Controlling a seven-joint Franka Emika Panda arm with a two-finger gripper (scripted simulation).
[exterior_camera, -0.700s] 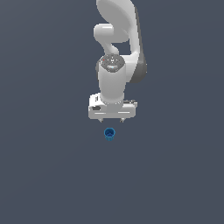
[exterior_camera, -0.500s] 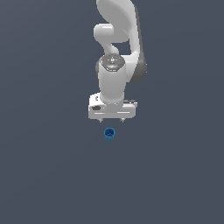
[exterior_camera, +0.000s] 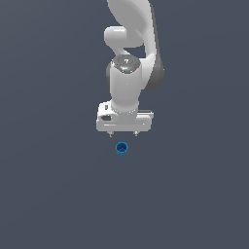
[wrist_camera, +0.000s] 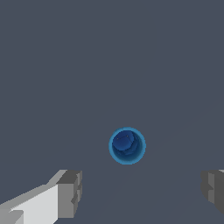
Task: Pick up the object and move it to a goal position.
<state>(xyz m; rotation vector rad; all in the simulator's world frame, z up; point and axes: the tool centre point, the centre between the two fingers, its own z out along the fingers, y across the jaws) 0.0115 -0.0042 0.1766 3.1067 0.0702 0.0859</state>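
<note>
The object (exterior_camera: 121, 148) is a tiny bright blue round cup with a darker hollow centre, standing upright on the flat dark grey floor. In the exterior view it sits just in front of the white gripper (exterior_camera: 123, 133), apart from it. The gripper is open and empty, its two short fingertips (exterior_camera: 111, 132) pointing down. In the wrist view the object (wrist_camera: 127, 145) lies ahead of the gap between the two grey finger pads (wrist_camera: 70, 193), which stand wide apart.
The white arm (exterior_camera: 131, 63) rises behind the gripper toward the top of the exterior view. The dark grey floor (exterior_camera: 58, 194) spreads flat on all sides.
</note>
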